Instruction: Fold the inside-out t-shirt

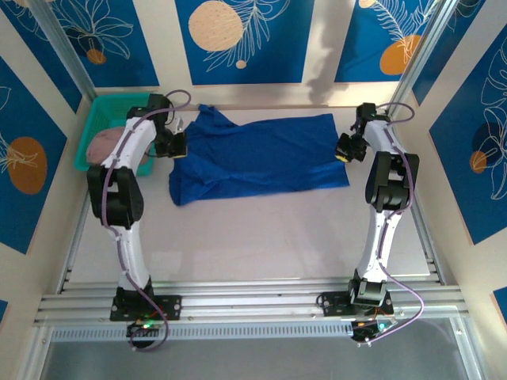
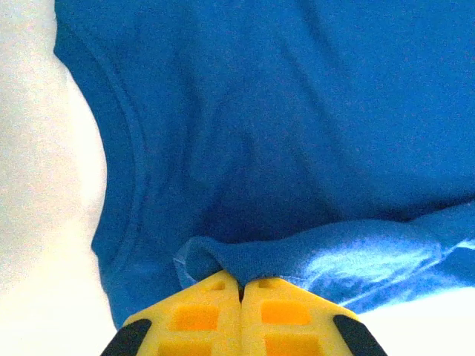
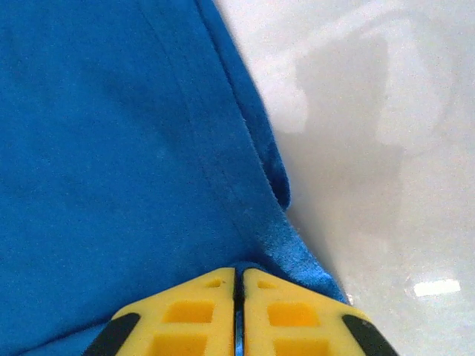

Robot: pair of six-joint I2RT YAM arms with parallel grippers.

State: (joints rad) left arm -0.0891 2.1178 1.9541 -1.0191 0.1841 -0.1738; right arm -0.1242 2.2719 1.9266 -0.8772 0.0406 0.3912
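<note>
The inside-out t-shirt [image 1: 261,154] is royal blue and lies spread across the far half of the table, with its sleeves at the left. My left gripper [image 1: 178,145] is at the shirt's left edge. In the left wrist view its yellow jaws [image 2: 241,282] are pressed together on a raised fold of blue cloth [image 2: 312,252]. My right gripper [image 1: 345,150] is at the shirt's right edge. In the right wrist view its jaws [image 3: 239,273] stand a thin slit apart with the shirt's hemmed edge [image 3: 297,252] pinched between them.
A green basket [image 1: 93,119] stands at the far left with a dusty-pink garment [image 1: 103,146] in it, close behind the left arm. Pale bare tabletop [image 1: 261,237] runs from the shirt to the near rail. Frame posts rise at both far corners.
</note>
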